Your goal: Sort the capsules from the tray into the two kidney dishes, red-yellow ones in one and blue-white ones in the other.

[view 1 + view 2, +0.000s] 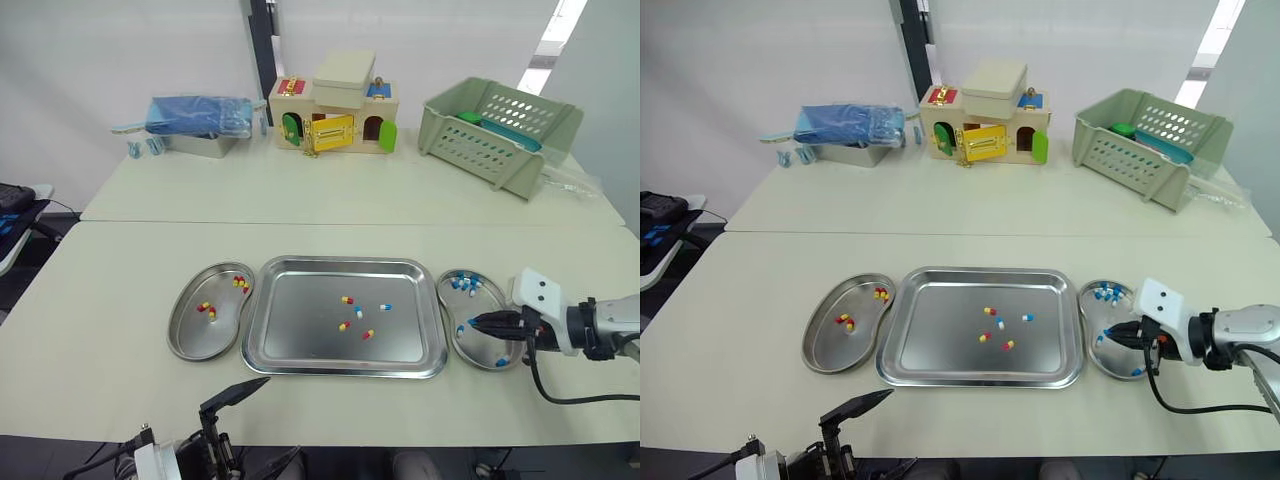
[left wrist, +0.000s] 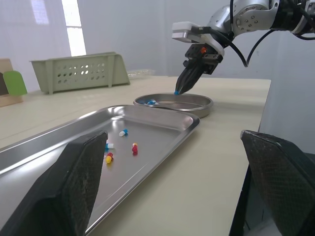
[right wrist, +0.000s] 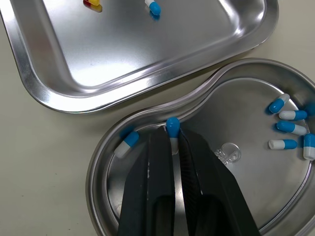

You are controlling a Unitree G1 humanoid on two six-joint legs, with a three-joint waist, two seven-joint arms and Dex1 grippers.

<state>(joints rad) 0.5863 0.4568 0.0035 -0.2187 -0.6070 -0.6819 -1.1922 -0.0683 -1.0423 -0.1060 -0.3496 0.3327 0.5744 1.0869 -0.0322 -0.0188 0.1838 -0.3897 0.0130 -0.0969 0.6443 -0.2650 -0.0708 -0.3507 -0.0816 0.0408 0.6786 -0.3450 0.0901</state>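
Note:
My right gripper (image 3: 170, 135) is shut on a blue-white capsule (image 3: 172, 125), low over the near end of the right kidney dish (image 1: 482, 352). That dish holds several blue-white capsules (image 1: 463, 284). The steel tray (image 1: 345, 264) in the middle carries three red-yellow capsules (image 1: 347, 299) and two blue-white ones (image 1: 386, 307). The left kidney dish (image 1: 184, 342) holds a few red-yellow capsules (image 1: 207, 309). My left gripper (image 1: 258, 420) hangs open over the table's near edge, in front of the tray, holding nothing.
At the back of the table stand a green plastic basket (image 1: 500, 130), a wooden toy house (image 1: 335, 115) and a blue bundle on a metal box (image 1: 200, 120). Bare tabletop lies between them and the tray.

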